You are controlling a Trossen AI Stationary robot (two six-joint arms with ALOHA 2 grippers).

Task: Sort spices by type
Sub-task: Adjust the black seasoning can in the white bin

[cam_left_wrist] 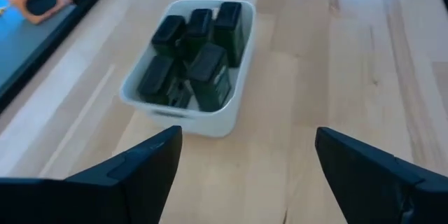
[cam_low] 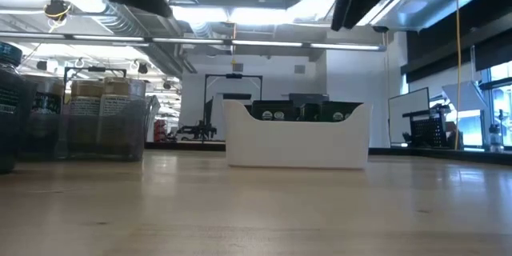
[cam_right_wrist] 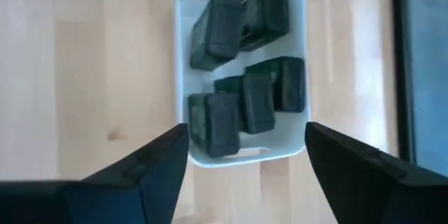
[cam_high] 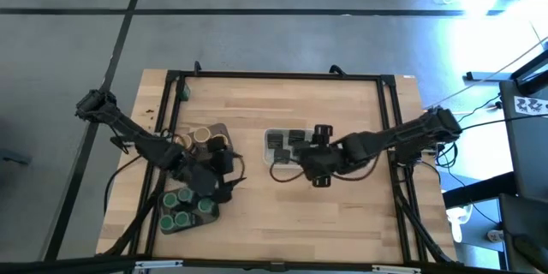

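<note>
Wooden table (cam_high: 360, 214): white tray (cam_right_wrist: 183, 70) holds dark tins (cam_right_wrist: 224, 122) below spread right end effector (cam_right_wrist: 241, 168).

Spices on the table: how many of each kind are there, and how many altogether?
Dark tins: 5
Tan-topped jars: 3 showing
Green-lidded jars: 5 showing
Total: 13 showing; more may be hidden.

Low view: white tray (cam_low: 296, 140) wall hides the tins' (cam_low: 304, 113) lower halves.
</note>
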